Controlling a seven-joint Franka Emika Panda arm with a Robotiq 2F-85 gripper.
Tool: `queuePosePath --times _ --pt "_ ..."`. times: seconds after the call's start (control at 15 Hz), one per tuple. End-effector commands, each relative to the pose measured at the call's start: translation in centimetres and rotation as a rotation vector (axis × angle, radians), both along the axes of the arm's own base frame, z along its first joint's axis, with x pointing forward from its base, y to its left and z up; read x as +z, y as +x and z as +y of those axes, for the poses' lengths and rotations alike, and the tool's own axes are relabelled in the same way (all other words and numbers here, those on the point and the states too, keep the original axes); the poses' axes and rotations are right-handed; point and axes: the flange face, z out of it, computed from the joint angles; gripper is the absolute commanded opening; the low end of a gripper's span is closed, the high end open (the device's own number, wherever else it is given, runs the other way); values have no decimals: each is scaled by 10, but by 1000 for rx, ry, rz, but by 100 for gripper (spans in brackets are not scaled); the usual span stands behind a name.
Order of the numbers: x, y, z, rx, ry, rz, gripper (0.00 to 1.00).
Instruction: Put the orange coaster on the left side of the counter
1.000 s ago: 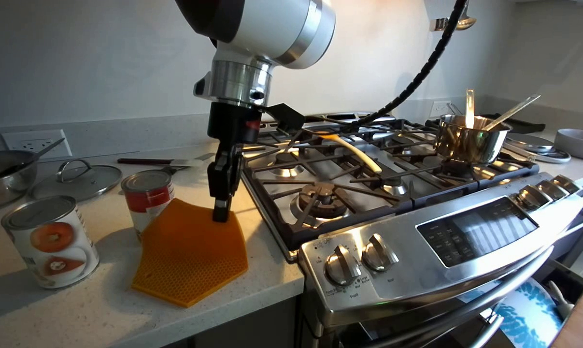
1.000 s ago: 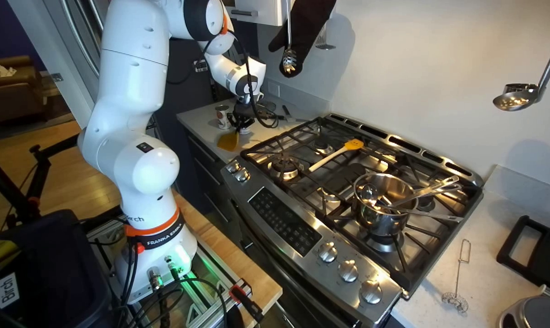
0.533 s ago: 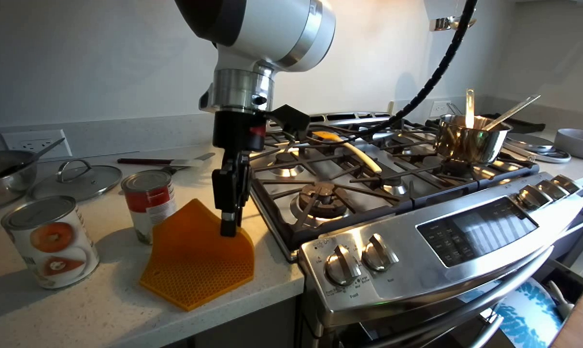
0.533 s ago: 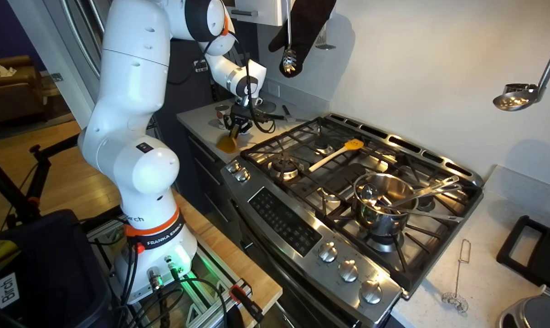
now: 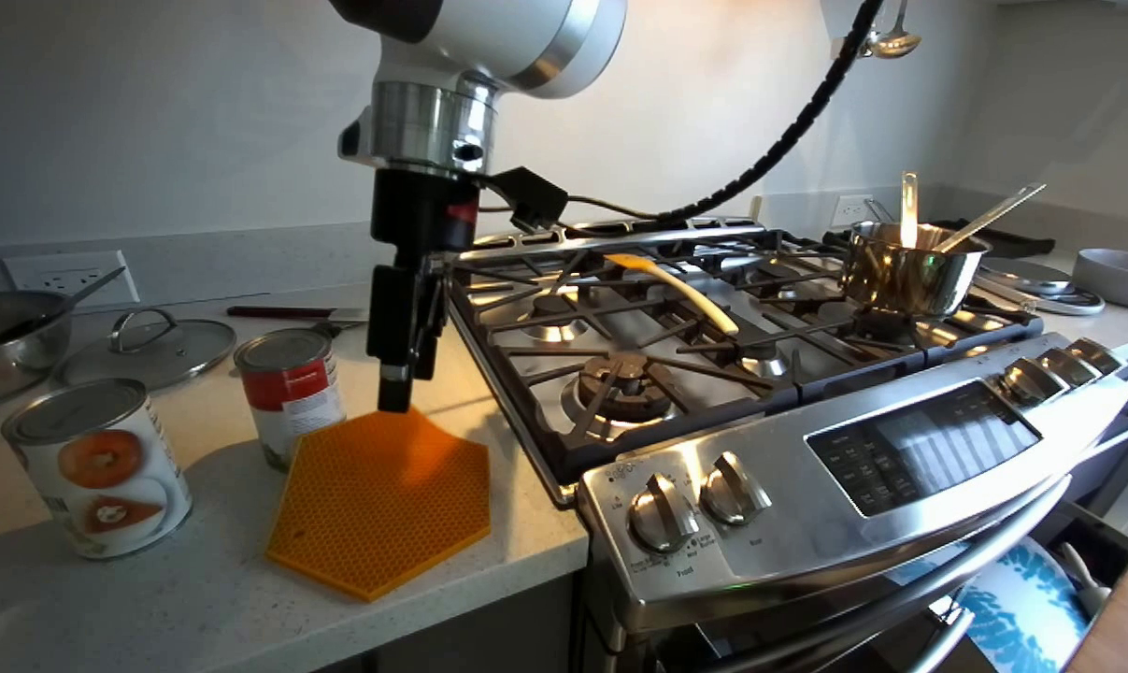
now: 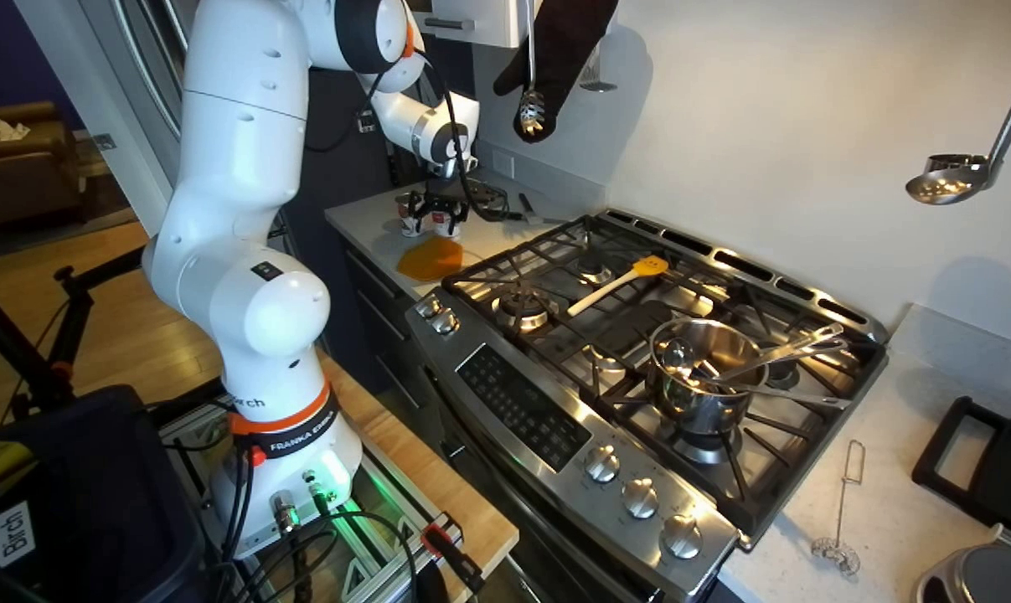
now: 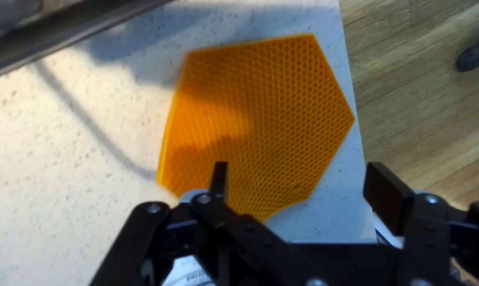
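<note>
As the orange coaster [image 5: 386, 509] lies on the bench [image 5: 199, 612] left of the stove [image 5: 769, 551], placement appears complete, leaving your parted, empty fingers [image 7: 388, 196] only retreat.

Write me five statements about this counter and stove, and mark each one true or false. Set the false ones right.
1. The orange coaster lies on the counter beside the stove. True.
2. The pincer is shut on the orange coaster. False: the pincer's jaws stand wide apart.
3. A pale-handled utensil lies across the grates of the stove. True.
4. The glass lid lies on the stove. False: the glass lid is on the counter.
5. The red-labelled can stands upright. True.
</note>
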Motion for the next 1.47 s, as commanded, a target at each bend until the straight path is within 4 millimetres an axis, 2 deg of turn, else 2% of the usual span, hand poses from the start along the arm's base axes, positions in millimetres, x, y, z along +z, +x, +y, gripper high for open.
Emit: queuePosePath --times 0.0,0.27,0.4,0.47,0.53,0.93,1.4 --pt "30 4 23 86 26 -183 100" --pt "42 9 41 78 56 -368 100" --pt "40 16 43 73 46 -449 100" --pt "37 18 43 83 30 -449 100" --pt "45 17 44 79 56 -424 100" --pt "36 23 42 88 33 -458 100" --pt "11 35 61 113 17 -461 100"
